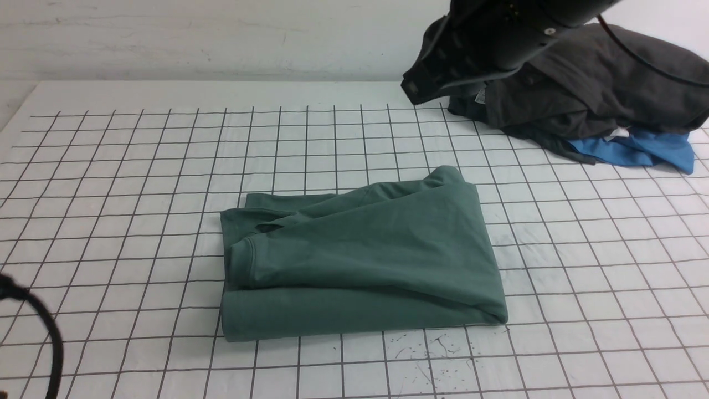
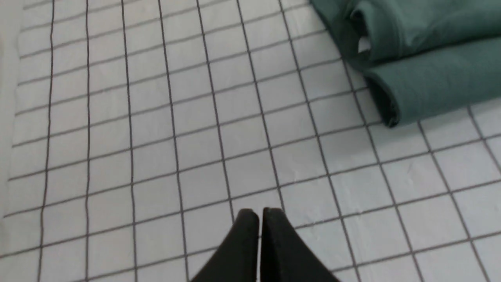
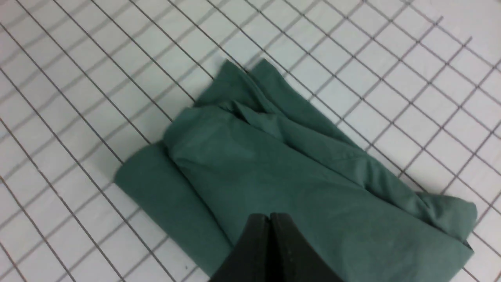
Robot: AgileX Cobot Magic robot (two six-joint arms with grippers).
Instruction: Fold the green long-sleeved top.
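The green long-sleeved top (image 1: 360,255) lies folded into a compact rectangle in the middle of the gridded table, a cuffed sleeve (image 1: 243,260) lying across its left side. In the right wrist view the top (image 3: 297,176) lies spread below my right gripper (image 3: 269,216), which is shut, holds nothing and hangs well above the cloth. My right arm (image 1: 487,44) hangs high at the back right. My left gripper (image 2: 260,211) is shut and empty over bare table, with the top's near left corner (image 2: 422,82) off to one side and apart from it.
A pile of dark charcoal-grey clothing (image 1: 598,88) with a bright blue garment (image 1: 637,149) under it sits at the back right corner. A black cable (image 1: 50,338) curves at the front left. The white gridded table cover (image 1: 138,194) surrounds the top.
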